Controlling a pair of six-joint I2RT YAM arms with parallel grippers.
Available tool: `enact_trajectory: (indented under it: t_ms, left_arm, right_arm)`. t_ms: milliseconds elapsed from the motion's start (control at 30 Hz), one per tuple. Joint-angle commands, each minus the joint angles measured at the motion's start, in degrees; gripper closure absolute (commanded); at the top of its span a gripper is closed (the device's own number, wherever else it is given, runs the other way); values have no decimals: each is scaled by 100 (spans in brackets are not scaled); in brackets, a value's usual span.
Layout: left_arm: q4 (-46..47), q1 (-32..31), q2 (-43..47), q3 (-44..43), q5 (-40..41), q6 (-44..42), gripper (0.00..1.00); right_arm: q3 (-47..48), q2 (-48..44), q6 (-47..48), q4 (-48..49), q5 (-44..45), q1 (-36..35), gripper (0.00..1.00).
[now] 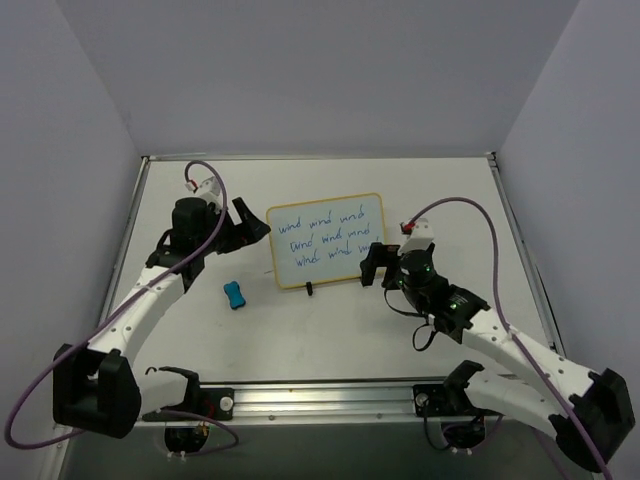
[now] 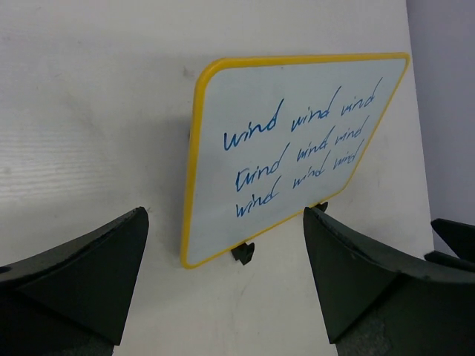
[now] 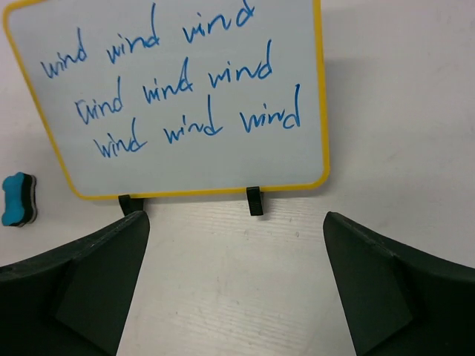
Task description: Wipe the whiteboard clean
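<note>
The whiteboard (image 1: 327, 238), yellow-framed, stands tilted on two small black feet mid-table, with three lines of blue "wind" handwriting. It also shows in the left wrist view (image 2: 293, 141) and the right wrist view (image 3: 178, 96). A small blue eraser block (image 1: 235, 295) lies on the table left of the board's front; it also shows in the right wrist view (image 3: 16, 199). My left gripper (image 1: 252, 224) is open and empty, just left of the board's left edge. My right gripper (image 1: 372, 262) is open and empty at the board's lower right corner.
The white table (image 1: 330, 330) has raised edges at left, right and back. A metal rail (image 1: 320, 395) with the arm bases runs along the near edge. Purple cables loop from both arms. Grey walls enclose the cell.
</note>
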State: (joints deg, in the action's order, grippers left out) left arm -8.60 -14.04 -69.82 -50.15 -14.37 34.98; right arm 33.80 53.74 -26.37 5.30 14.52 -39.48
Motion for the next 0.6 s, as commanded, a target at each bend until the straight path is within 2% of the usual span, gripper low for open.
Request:
enact_trajectory:
  t_ms: [0, 33, 133, 300, 500, 567]
  left_arm:
    - [1587, 130, -364, 66, -574, -202, 6]
    - [2120, 182, -461, 102, -958, -315, 6]
    - [2852, 367, -927, 137, -1505, -605, 6]
    - [3180, 376, -1682, -161, -1770, -940, 6]
    - [3030, 429, -2175, -592, -2243, -1345, 6]
    - [3766, 464, -2315, -435, -2665, -1117, 6]
  right_arm:
    - [126, -696, 140, -950, -46, -51, 0]
    - [161, -811, 167, -1039, -133, -51, 0]
    - [171, -1145, 80, -1040, -632, -68, 0]
    - [171, -1199, 201, -917, -1170, -77, 0]
    - [215, -1084, 352, -917, -1346, -86, 0]
    - [197, -1093, 378, -864, -1382, -95, 0]
